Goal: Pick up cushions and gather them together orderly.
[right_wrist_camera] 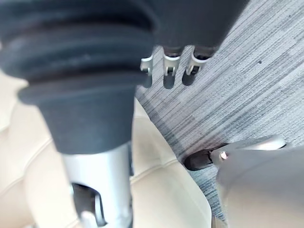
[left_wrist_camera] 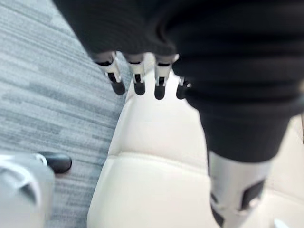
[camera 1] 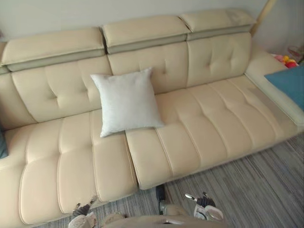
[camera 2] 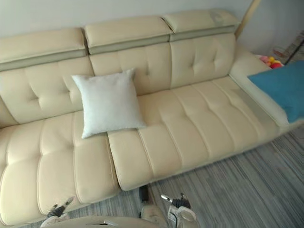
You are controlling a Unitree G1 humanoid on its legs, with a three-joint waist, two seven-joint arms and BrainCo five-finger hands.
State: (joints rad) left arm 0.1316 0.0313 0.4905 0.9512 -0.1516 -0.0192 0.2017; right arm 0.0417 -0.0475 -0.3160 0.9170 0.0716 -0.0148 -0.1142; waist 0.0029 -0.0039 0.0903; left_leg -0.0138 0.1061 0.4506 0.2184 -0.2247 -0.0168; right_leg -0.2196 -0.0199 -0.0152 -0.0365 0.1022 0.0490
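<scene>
While the white cushion [camera 1: 127, 100] leans against the sofa [camera 1: 204, 123] back and the blue cushion [camera 2: 282, 88] lies at its right end, the left hand [left_wrist_camera: 137, 76] and right hand [right_wrist_camera: 169, 69] hang open, empty.

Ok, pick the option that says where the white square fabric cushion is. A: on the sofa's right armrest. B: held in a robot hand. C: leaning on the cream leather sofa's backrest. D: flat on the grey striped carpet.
C: the white square fabric cushion stands on the seat, tilted back against the backrest of the cream leather sofa.
</scene>
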